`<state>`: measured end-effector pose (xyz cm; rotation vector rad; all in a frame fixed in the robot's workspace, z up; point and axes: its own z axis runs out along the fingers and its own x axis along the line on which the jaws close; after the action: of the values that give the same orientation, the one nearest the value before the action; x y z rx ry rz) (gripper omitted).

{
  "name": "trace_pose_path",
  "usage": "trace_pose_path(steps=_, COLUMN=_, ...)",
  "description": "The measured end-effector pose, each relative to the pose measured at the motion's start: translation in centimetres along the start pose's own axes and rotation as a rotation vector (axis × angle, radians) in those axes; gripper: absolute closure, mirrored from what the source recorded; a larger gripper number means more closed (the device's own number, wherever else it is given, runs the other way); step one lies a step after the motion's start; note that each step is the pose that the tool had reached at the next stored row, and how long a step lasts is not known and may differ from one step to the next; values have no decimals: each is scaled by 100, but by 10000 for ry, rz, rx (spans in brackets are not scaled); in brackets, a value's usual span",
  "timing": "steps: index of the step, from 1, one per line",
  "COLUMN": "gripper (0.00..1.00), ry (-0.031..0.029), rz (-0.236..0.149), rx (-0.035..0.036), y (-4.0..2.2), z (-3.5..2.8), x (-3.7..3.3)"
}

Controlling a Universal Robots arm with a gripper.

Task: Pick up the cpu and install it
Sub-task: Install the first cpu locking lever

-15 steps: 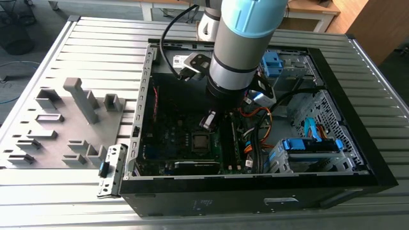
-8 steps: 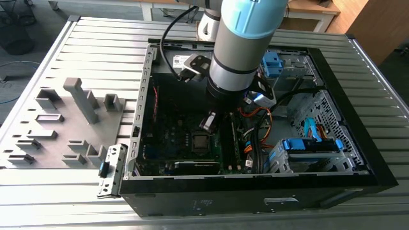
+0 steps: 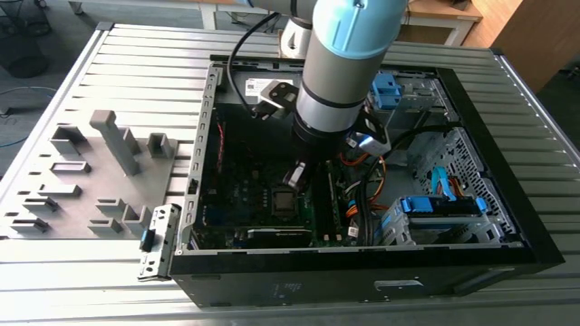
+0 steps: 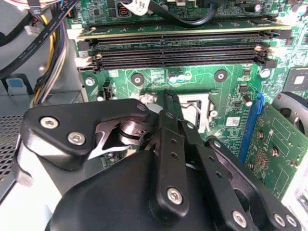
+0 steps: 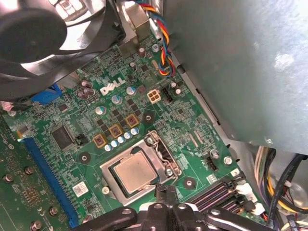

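Slatted metal table point(image 3: 100, 47); one open computer case point(image 3: 363, 285); one cpu point(image 5: 135, 174) seated in socket; gripper point(image 5: 166, 192) fingers narrow, empty.

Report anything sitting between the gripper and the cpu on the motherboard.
Nothing visible does. In the first wrist view the cpu lies flat in its socket frame with its silvery face bare, and the gripper hangs just beside it, with open board between them.
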<state>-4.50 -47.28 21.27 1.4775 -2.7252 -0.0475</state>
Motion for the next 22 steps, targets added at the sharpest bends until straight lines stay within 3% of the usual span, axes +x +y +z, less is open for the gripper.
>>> trace_pose_path(steps=4, gripper=90, ry=77, rz=-9, rx=49, y=0, z=17, x=1)
trace_pose_path(steps=22, gripper=90, ry=76, rz=-27, rx=49, y=-13, z=19, x=24)
